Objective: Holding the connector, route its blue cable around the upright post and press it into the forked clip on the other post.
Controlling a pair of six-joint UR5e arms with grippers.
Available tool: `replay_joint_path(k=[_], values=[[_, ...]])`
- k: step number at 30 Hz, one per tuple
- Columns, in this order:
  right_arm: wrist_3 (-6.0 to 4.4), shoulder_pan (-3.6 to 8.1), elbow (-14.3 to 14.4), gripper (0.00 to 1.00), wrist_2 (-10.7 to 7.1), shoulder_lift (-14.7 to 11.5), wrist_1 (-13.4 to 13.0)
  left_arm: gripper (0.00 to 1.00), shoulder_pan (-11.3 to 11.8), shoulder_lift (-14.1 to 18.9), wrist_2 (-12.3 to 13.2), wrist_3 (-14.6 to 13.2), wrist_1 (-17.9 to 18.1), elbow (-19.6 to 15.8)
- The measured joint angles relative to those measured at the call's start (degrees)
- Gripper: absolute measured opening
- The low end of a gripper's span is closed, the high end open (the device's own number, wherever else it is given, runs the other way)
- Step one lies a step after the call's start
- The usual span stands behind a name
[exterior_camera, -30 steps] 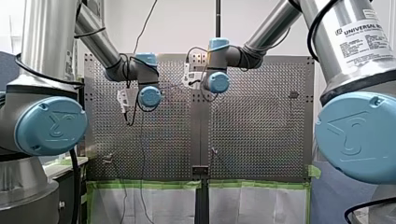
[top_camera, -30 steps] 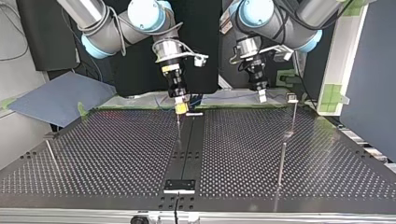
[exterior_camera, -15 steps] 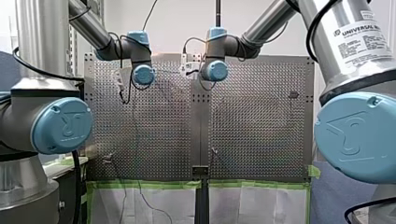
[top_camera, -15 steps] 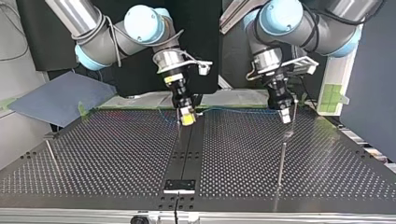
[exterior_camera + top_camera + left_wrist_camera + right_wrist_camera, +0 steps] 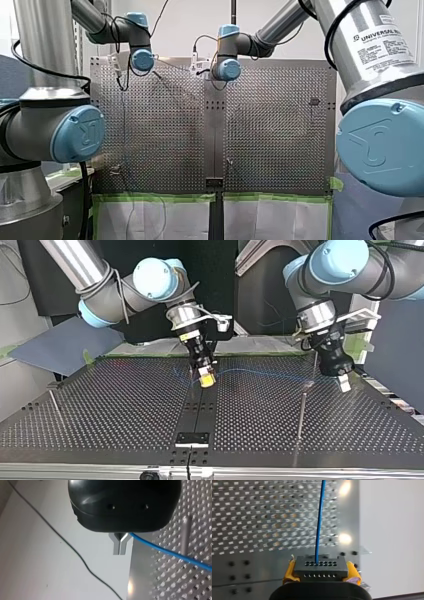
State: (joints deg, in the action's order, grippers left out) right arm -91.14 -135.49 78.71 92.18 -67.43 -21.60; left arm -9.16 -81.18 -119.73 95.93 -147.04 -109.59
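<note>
Front and top views face across the table (image 5: 100, 405); wrist views close.

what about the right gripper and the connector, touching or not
Touching. The right wrist view shows my right gripper clamping the connector between its yellow pads.

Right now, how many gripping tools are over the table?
2. My right tool, at the top view's middle, holds the connector; my left tool, at its right, pinches the blue cable. None seems hidden.

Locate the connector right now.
The connector is held in my right claw, at the top view's middle, over the black strip.
</note>
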Motion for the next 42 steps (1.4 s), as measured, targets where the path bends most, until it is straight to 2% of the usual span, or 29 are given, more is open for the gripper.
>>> replay_joint_path(k=[3,9,14,24,30,37,42], values=[[-0.07,0.06,-1.6,0.00,-0.16,0.1,0.1,0.00,1.2,-0.8,0.9,0.4,-1.7,1.5],[-0.23,0.19,-5.0,0.00,-1.82,0.7,0.3,0.00,2.4,-3.4,3.3,1.1,-4.6,4.5],[-0.27,0.36,-7.9,0.00,-2.65,2.1,1.0,0.00,3.2,-6.0,4.9,2.0,-5.6,7.0],[-0.76,0.65,-13.3,0.00,-4.21,4.4,1.7,0.00,8.7,-8.0,9.0,4.5,-5.8,8.2],[-1.03,0.76,-14.0,0.00,-4.35,4.9,1.6,0.00,11.1,-10.7,12.4,5.6,-5.7,8.4],[-1.15,1.10,-14.0,0.00,-4.29,5.7,1.6,0.00,11.5,-11.8,16.4,7.4,-4.8,8.7],[-1.10,1.17,-14.1,0.00,-4.28,6.8,1.6,0.00,11.6,-11.9,18.0,7.8,-4.7,8.9]])
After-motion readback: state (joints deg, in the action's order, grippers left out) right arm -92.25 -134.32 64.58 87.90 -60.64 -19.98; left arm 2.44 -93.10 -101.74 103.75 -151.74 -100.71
